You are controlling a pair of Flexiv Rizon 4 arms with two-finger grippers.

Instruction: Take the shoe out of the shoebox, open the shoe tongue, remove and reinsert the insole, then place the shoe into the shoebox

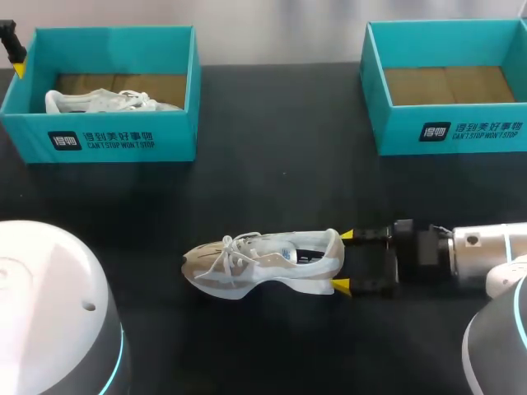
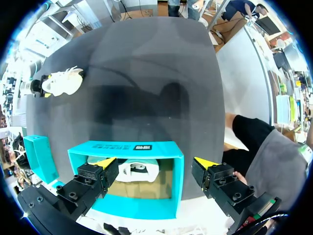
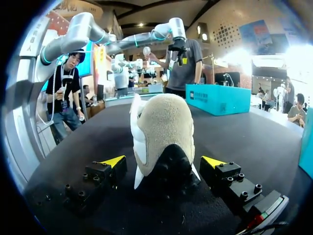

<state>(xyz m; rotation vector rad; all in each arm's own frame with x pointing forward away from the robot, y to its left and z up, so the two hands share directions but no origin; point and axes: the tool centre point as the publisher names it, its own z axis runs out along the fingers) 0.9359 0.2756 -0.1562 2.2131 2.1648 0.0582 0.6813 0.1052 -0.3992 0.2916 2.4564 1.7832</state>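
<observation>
Beige shoe (image 1: 263,262), heel between wide-open right gripper (image 1: 343,260) fingers, unclamped. Left gripper (image 2: 155,163) equally wide open, empty, above teal shoebox (image 2: 127,147), second shoe (image 2: 139,172) below its fingers.

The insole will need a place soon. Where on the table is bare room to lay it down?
Bare table lies between the left shoebox and the right shoebox, down to the shoe. The right shoebox is empty too. It is crowded at the shoe's heel, where the open right hand stands.
</observation>
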